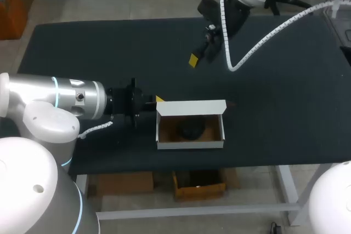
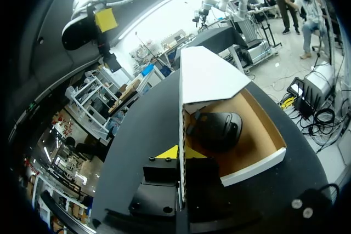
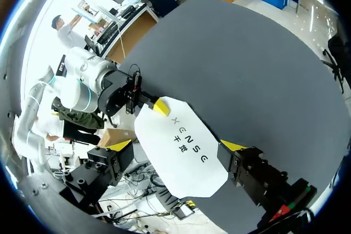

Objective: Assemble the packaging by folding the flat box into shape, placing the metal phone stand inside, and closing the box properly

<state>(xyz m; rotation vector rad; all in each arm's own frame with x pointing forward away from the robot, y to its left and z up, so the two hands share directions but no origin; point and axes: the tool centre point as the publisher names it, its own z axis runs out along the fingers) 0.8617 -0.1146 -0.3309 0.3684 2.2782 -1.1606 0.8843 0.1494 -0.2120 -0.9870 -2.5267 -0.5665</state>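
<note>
A white box [image 1: 190, 144] sits open near the front edge of the black table [image 1: 285, 108], with the dark metal phone stand [image 1: 192, 130] already inside and the lid [image 1: 192, 107] standing up along the far wall. The left gripper [image 2: 181, 153] appears to pinch the box's left end wall, one yellow tip on each side. The right gripper [image 3: 176, 146] hangs well above the table, fingers spread wide and holding nothing. The lid is not yet closed, and the risks lie there. The left finger inside the box may block the lid. A hard push may slide or buckle the thin card. The tuck flap may catch outside the front wall.
</note>
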